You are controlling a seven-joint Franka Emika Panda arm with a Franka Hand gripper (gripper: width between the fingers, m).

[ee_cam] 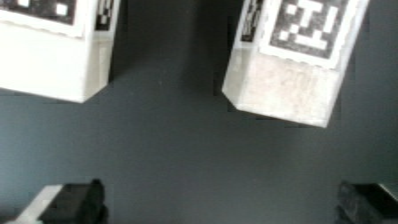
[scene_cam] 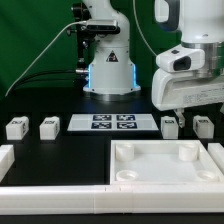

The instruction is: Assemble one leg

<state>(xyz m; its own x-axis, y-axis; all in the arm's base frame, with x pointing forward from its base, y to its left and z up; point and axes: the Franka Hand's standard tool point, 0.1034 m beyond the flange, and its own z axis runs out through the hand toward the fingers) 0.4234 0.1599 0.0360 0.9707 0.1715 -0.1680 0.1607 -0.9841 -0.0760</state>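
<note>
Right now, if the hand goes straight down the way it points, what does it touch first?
Probably the bare black table: in the wrist view nothing lies between the open hand's fingers. One leg and a second leg sit beyond that line, though depth is hard to judge.

Four legs, one tray, one marker board.
</note>
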